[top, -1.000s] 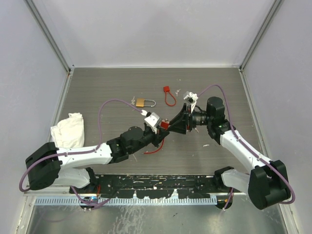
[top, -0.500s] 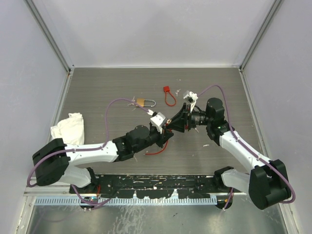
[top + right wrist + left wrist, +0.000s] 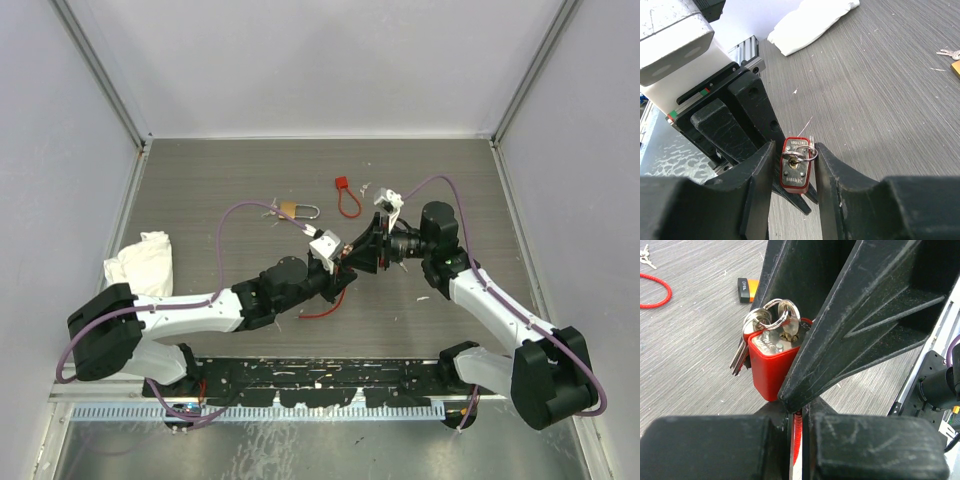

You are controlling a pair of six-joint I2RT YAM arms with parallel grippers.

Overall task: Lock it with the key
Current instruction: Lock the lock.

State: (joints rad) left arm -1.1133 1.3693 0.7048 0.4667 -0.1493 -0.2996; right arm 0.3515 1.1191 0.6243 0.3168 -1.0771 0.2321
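Your left jaws pinch shut on the boxy, glossy red padlock point(image 3: 767, 371); its ringed silver key point(image 3: 788, 326) sits between your right jaws, grip there unclear.

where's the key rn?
The key: centre of the top view, in the keyhole of the red padlock; left fingers hold the padlock, right fingers flank it.

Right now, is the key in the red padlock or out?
In: the key stands in the red padlock's keyhole, its blade hidden, with ring and spare keys hanging beside.
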